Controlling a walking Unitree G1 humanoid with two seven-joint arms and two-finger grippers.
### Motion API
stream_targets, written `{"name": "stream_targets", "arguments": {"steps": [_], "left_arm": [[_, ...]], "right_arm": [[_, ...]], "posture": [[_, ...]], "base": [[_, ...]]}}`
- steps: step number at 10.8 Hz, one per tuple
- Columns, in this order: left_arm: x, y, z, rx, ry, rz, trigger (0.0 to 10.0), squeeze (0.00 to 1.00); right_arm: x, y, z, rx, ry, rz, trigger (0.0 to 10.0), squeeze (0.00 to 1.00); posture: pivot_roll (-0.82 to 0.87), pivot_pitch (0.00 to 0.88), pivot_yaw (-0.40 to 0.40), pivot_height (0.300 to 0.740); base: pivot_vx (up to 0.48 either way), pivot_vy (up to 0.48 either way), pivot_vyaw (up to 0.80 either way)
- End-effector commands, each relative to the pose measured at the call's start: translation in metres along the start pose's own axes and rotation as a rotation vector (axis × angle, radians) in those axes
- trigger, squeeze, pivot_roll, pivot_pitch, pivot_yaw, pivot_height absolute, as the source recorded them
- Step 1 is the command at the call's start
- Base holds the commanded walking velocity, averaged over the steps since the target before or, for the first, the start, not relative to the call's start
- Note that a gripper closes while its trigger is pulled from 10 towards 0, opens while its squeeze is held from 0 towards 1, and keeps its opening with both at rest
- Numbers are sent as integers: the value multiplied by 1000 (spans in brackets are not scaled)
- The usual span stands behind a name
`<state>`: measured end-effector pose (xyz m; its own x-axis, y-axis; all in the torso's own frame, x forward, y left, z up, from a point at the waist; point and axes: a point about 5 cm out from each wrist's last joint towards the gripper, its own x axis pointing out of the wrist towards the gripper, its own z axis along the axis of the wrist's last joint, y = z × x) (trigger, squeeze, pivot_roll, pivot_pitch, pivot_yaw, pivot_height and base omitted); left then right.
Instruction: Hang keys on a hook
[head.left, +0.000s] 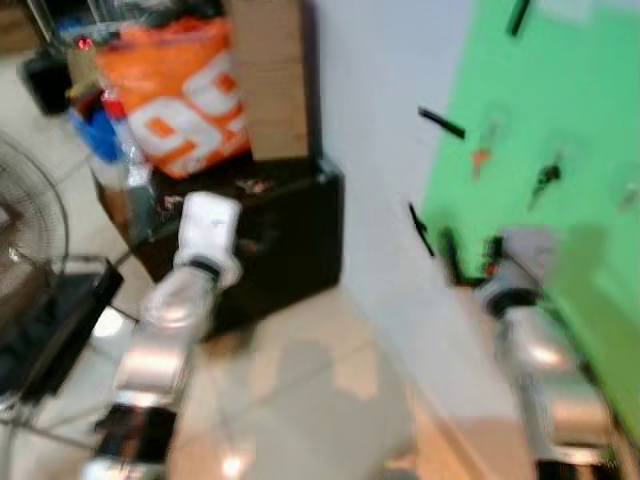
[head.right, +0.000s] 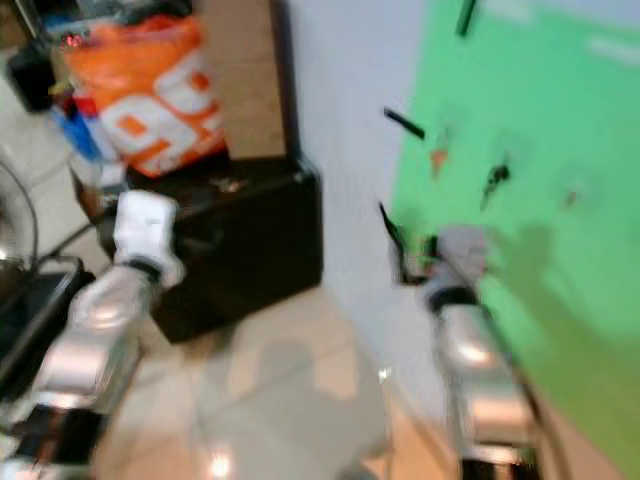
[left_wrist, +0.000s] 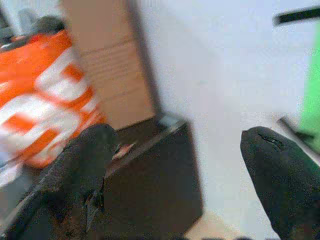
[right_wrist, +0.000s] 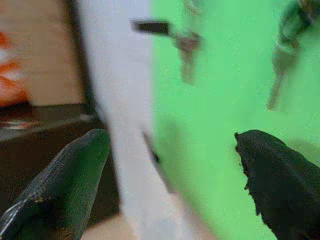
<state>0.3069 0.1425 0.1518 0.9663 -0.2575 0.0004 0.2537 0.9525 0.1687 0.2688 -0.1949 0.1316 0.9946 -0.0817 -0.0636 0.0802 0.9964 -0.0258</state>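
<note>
Right gripper (right_wrist: 170, 165), black fingers spread apart and empty, faces bright green wall panel (head.left: 560, 120). Dark keys (head.left: 545, 180) hang on that panel. Left gripper (left_wrist: 175, 170) likewise splayed, empty, near black cabinet (head.left: 290, 240).

Motion blur smears the keys (head.left: 546, 180) on the green board (head.left: 580, 110) (hooks indistinct).
</note>
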Motion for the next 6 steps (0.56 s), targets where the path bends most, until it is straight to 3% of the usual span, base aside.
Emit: {"name": "stream_targets", "arguments": {"steps": [1,6], "left_arm": [[-6,14,-5,17,22,37,10000,0],[-7,19,-8,29,35,41,10000,0]], "right_arm": [[2,9,1,9,-1,24,10000,1000],[1,9,-1,-32,9,58,10000,1000]], "posture": [[-112,0,75,740],[-124,0,75,740]], "base": [[405,0,0],[412,0,0]]}}
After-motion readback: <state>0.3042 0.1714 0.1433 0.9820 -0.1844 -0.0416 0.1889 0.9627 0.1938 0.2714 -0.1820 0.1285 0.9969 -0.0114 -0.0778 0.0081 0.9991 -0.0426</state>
